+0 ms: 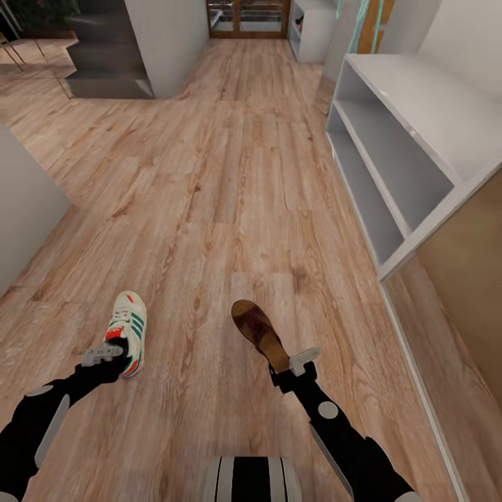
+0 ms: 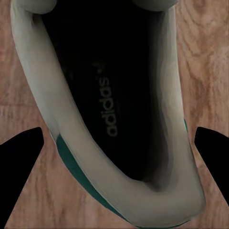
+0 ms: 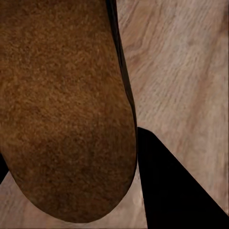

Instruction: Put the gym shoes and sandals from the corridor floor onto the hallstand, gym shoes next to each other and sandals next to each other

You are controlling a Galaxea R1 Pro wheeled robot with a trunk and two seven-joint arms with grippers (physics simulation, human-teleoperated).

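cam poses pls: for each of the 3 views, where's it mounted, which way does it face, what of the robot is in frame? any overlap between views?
Head view: on the robot's head, facing forward and down the wood-plank corridor floor; both black arms show, left gripper, right gripper, light grey hallstand at right.
Left wrist view: on the left arm, looking into the white sneaker with green stripes; dark fingertips flank it.
Right wrist view: on the right arm, facing the brown sandal's tan insole; two dark fingers show, the left one barely.
Shared: each shoe also appears in the head view.
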